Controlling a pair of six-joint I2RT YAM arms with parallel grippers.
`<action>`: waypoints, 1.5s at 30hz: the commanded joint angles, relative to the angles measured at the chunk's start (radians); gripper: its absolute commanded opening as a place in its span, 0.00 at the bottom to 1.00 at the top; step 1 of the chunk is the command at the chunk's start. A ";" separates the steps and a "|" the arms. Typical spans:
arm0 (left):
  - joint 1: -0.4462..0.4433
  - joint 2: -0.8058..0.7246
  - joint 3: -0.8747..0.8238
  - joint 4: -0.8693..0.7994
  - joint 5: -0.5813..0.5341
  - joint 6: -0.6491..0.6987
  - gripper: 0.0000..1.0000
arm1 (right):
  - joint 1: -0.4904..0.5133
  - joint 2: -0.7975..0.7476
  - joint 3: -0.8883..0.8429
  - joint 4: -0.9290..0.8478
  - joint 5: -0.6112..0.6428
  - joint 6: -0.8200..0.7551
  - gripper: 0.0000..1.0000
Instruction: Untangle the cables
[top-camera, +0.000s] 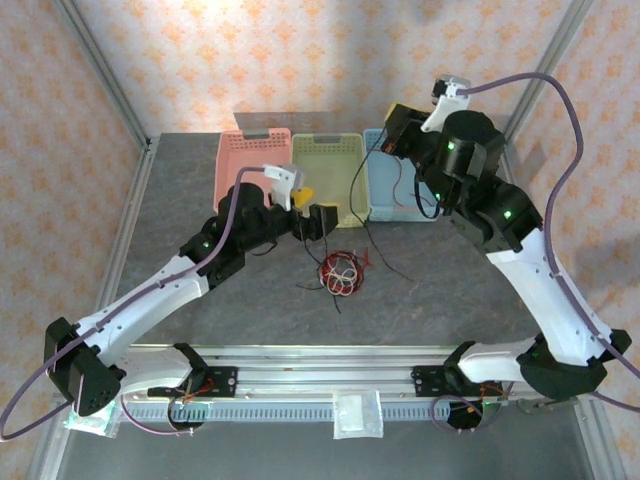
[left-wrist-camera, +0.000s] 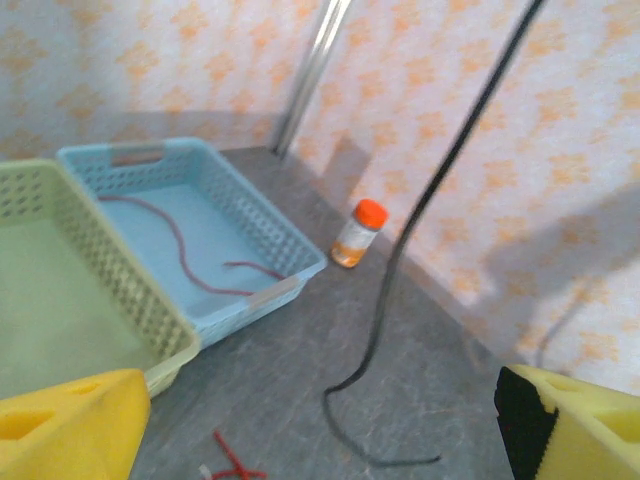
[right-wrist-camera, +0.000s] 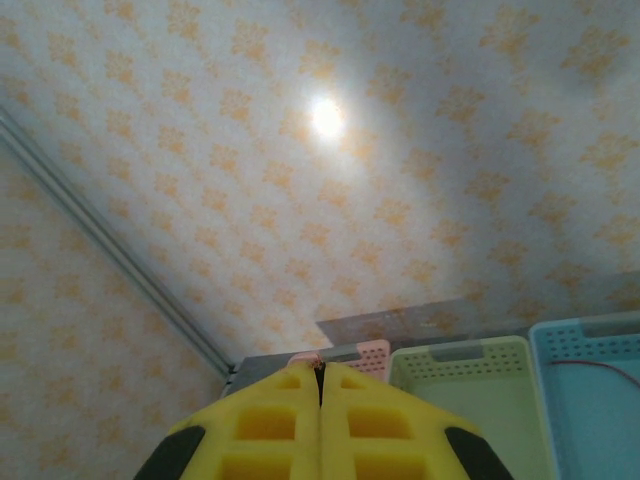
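- The right gripper (right-wrist-camera: 320, 372) was raised high above the blue basket (left-wrist-camera: 255, 225), with its yellow pads pressed flat together.
- A black cable (left-wrist-camera: 398, 250) ran down from up there to the table (top-camera: 260, 310). I judged it pinched in that claw, though the wrist view didn't show the grip itself.
- The left gripper (left-wrist-camera: 320, 430) hung wide open and empty near the yellow-green basket (left-wrist-camera: 100, 270), just behind the tangle.
- The other cables (top-camera: 340, 272), red, white and black, lay knotted on the table in front of the baskets. One red cable (left-wrist-camera: 180, 240) lay in the blue basket.
- The step in hand, as I read it, was passing the black cable, already free of the knot, to the left gripper.
- Next, I'd want the left claw closed on the hanging black cable. The right could then open and let the cable go.
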 joint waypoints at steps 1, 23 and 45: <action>0.003 0.028 0.073 -0.013 0.113 0.051 0.90 | -0.005 0.007 0.060 -0.038 -0.061 0.033 0.00; 0.006 0.145 0.205 -0.046 0.108 0.118 0.36 | -0.005 0.018 0.061 -0.048 -0.122 0.027 0.00; 0.036 0.173 0.295 -0.156 -0.142 0.035 0.00 | -0.005 -0.061 -0.253 0.051 0.266 -0.098 0.64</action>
